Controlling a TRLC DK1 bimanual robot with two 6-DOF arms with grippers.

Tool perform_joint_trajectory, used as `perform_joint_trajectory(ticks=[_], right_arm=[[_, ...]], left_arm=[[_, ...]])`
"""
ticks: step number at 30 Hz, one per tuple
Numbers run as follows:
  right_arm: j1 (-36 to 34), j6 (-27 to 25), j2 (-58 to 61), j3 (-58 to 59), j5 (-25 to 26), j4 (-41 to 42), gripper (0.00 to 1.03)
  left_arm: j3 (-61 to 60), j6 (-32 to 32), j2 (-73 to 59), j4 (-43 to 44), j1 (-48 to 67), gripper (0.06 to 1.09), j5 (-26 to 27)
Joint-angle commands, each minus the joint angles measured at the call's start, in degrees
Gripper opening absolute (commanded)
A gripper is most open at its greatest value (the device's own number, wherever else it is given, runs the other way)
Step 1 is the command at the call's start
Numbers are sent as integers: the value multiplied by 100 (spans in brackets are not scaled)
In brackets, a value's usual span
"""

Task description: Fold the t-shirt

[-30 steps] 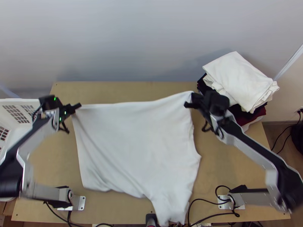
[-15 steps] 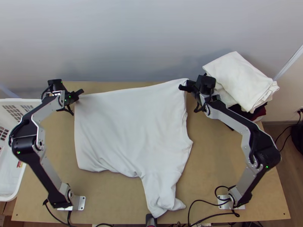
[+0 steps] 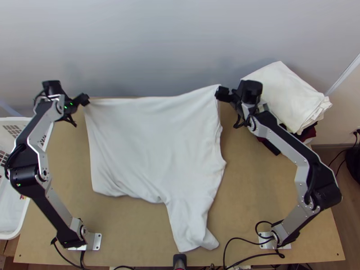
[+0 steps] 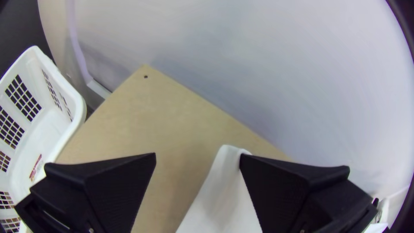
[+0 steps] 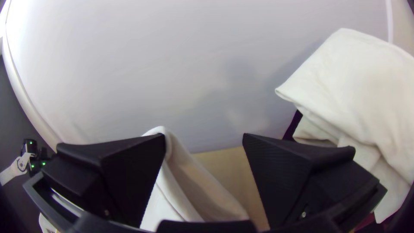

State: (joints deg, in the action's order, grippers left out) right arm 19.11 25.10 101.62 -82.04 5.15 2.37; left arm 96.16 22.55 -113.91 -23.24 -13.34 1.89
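Note:
The white t-shirt [image 3: 153,144] lies spread over the table, one narrow part reaching to the near edge and slight folds at lower left. My left gripper [image 3: 84,99] is at its far left corner, my right gripper [image 3: 221,93] at its far right corner. In the left wrist view, the left gripper [image 4: 197,156] is closed on the shirt's corner [image 4: 224,181]. The right gripper [image 5: 204,137] is also closed in the right wrist view, holding a raised fold of the shirt [image 5: 166,172].
A stack of folded cloths [image 3: 288,92], white on top, stands at the far right, close beside the right gripper. A white basket [image 3: 18,216] is at the left edge. Cables [image 3: 245,238] run along the near side, and a wall rises behind the table [image 3: 126,225].
Both grippers have moved up the picture toward the table's far edge. The shirt has come along, its near end sliding away from the near edge, and now reaches farther back.

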Motion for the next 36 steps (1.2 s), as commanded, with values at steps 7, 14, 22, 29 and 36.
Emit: perform_joint_trajectory(ticks=[7,14,22,29,36], right_arm=[[-189,1278,323,-1192,-58,-1933,95],[-426,2209,402,-1438,-1104,-2847,95],[-356,2587,-248,-1332,-2404,-5150,98],[-127,2394,-1637,417,-2677,-6152,98],[479,2007,-2613,1788,-3055,-7040,88]], left_arm=[[456,321,141,-769,-19,100,637],[465,743,-44,-1384,-169,100,1955],[465,760,396,-1736,-380,100,2272],[448,496,1143,-2105,-467,100,2342],[272,409,1521,-2263,-494,100,2333]])
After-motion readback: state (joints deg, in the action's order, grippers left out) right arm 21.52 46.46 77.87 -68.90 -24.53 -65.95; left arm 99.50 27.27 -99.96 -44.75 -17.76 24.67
